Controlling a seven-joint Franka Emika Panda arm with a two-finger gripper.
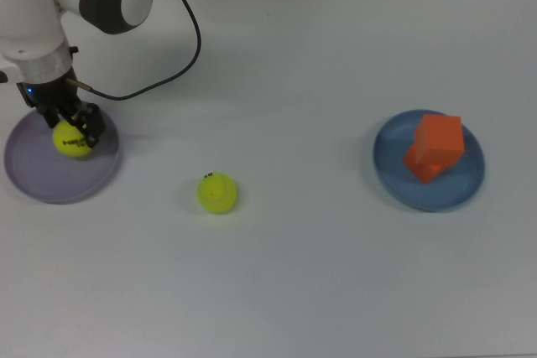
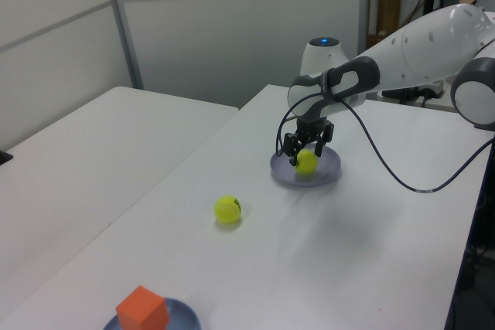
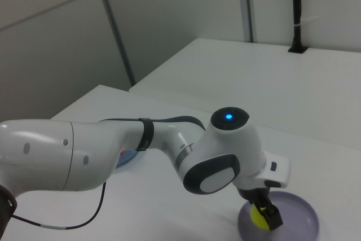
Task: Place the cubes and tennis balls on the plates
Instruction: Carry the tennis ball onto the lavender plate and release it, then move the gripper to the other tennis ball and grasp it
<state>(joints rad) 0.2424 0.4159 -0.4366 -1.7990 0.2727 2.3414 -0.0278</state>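
Top view, tool (image 1: 74, 133) releasing lettered (HEAD) ball (image 1: 70, 140)

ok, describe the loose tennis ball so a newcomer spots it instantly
Start at the white table and find the lavender plate at the top view's left. The loose tennis ball sits on bare table to that plate's right; unlike the HEAD-lettered ball at the gripper, nothing touches it.

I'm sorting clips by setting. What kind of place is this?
Probably a robotics lab or office workroom: plain white tables, grey partition wall panels, and an arm's tool at a lavender plate.
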